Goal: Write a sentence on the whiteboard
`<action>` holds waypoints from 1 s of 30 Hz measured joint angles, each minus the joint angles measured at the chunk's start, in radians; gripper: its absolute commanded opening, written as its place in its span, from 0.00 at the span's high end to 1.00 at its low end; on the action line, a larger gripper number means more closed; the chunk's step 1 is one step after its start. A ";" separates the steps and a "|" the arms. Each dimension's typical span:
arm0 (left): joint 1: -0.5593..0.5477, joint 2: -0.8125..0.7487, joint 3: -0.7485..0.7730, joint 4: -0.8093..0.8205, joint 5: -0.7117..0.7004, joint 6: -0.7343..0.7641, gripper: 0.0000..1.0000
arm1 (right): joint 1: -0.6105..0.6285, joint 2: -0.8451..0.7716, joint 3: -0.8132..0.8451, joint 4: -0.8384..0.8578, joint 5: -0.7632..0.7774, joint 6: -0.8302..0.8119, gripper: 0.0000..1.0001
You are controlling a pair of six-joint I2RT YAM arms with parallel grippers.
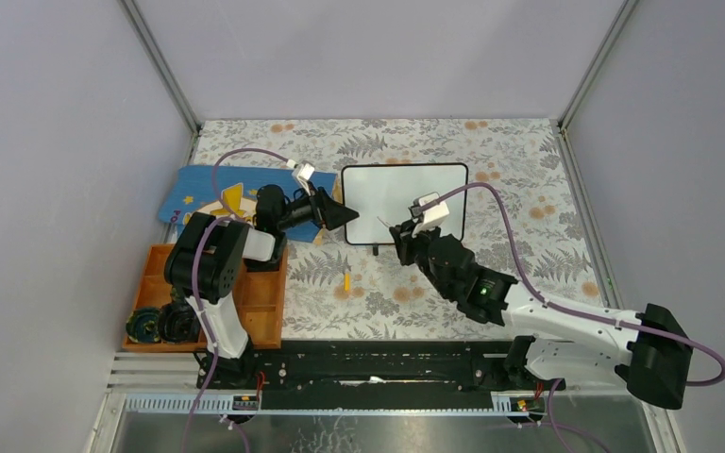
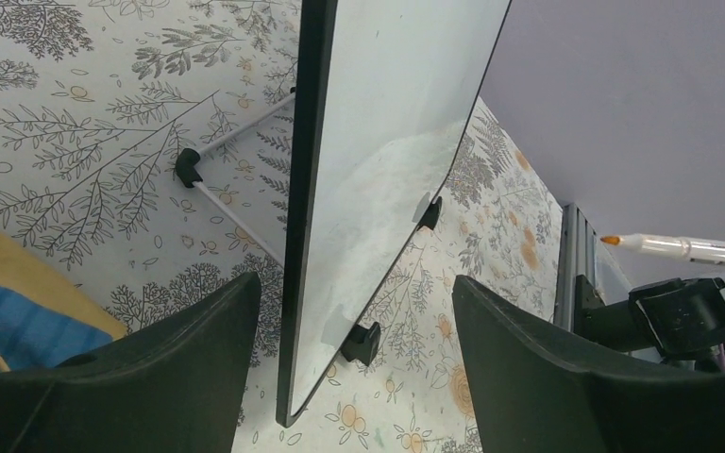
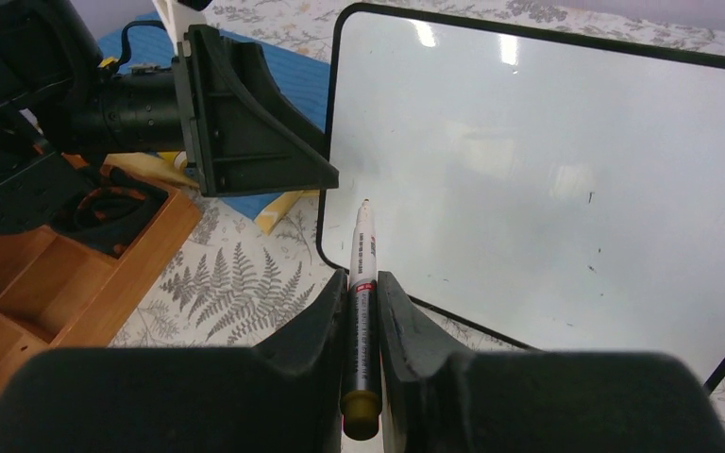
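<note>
The whiteboard (image 1: pixel 406 193) stands upright on the floral mat, and its face (image 3: pixel 547 170) is blank apart from a few tiny specks. No sentence shows on it. My left gripper (image 1: pixel 345 217) is open, its jaws straddling the board's left edge (image 2: pixel 302 189) without touching it. My right gripper (image 1: pixel 406 229) is shut on a white marker (image 3: pixel 363 250) with an orange tip. The tip points at the board's lower left corner, a little short of the surface. The marker also shows in the left wrist view (image 2: pixel 689 248).
A blue star-patterned book (image 1: pixel 203 193) lies left of the board, under my left arm. A wooden tray (image 1: pixel 264 302) holding dark round parts (image 1: pixel 160 326) sits at the near left. A small orange cap (image 1: pixel 346 281) lies on the mat. The board's wire stand (image 2: pixel 236 212) is behind it.
</note>
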 measured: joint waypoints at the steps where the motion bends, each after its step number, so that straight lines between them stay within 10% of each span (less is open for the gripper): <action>1: 0.000 0.000 0.000 0.000 0.000 0.001 0.21 | 0.000 0.012 0.000 0.018 0.008 -0.005 1.00; 30: 0.000 0.039 -0.022 0.000 -0.037 0.033 0.60 | 0.001 0.300 0.109 0.234 0.075 -0.112 1.00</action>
